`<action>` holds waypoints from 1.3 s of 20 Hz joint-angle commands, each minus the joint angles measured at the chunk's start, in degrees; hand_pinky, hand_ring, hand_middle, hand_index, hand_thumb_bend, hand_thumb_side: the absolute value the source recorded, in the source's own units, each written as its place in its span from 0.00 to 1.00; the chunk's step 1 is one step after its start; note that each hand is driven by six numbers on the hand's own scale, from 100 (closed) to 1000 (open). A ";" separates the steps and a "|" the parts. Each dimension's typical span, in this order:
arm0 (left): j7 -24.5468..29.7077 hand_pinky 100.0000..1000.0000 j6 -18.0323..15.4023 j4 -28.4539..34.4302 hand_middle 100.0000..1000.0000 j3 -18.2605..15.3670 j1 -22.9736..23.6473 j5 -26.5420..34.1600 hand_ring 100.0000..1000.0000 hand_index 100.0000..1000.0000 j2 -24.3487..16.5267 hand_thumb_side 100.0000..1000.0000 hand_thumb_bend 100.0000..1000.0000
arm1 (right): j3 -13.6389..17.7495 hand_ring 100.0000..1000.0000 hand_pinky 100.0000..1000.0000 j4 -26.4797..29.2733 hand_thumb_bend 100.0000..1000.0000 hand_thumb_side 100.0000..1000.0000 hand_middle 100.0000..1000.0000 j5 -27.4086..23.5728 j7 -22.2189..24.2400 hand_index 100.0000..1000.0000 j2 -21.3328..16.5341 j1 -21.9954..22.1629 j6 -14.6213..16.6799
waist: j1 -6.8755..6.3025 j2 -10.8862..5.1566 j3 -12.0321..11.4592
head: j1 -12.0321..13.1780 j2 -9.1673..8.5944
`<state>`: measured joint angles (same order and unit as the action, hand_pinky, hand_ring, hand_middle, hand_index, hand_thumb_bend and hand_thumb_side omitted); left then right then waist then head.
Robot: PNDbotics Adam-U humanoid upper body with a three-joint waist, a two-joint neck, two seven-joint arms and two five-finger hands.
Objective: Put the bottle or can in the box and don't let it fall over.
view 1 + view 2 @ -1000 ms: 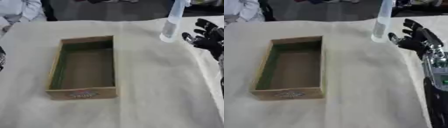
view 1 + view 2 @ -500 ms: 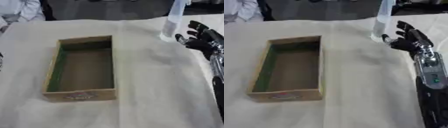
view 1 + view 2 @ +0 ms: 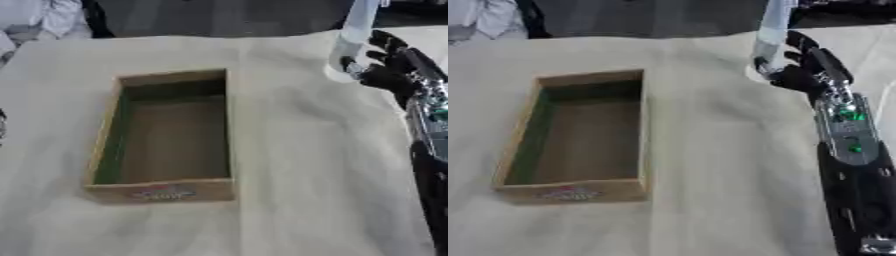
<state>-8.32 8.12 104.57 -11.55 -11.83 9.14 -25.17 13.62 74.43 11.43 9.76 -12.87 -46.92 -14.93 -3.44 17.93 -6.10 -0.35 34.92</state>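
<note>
Here, the rectangular wooden box sits empty on the creased cream cloth, its inner left wall green. Well right of the box, the pale bottle stands upright, the right hand spread beside it, thumb touching its base.

The bottle is cut off by the top edge; whether the right robot hand touches it is unclear.

A matt, cream cloth, softly creased, covers the table. The box looks like plain wood with a dull green lining. The far-right bottle seems clear, glossy plastic. The right hand is matt black.
</note>
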 commanded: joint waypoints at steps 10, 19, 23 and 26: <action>0.16 1.00 -0.03 1.32 0.83 -0.46 -0.91 -0.21 1.00 0.85 -0.99 0.00 0.00 | 2.36 1.00 1.00 -1.17 0.21 0.00 1.00 1.84 -6.01 1.00 1.05 -2.98 -1.39 | -0.20 -0.20 -1.01 | -1.05 -1.89; 0.29 1.00 -0.07 1.41 0.83 -0.41 -0.90 -0.23 1.00 0.85 -0.77 0.00 0.00 | 3.41 1.00 1.00 0.33 0.20 0.00 1.00 1.98 -11.38 1.00 2.05 -3.81 -3.12 | -0.35 0.32 -1.28 | -1.58 -2.69; 0.39 1.00 -0.08 1.42 0.83 -0.37 -0.95 -0.22 1.00 0.84 -0.67 0.00 0.00 | 3.59 1.00 1.00 0.53 0.19 0.00 1.00 1.07 -12.46 1.00 2.51 -4.28 -3.94 | -0.41 0.58 -1.51 | -1.78 -2.94; 0.41 1.00 -0.09 1.45 0.83 -0.36 -1.00 -0.22 1.00 0.84 -0.65 0.00 0.00 | 3.63 1.00 1.00 0.23 0.18 0.00 1.00 0.00 -12.67 1.00 2.74 -4.73 -4.49 | -0.42 0.75 -1.63 | -1.82 -3.14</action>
<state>-8.09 8.12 104.94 -11.52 -12.19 9.01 -24.69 17.09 73.44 12.02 -2.62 -9.79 -50.33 -19.23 -3.77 19.59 -7.54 -2.10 32.58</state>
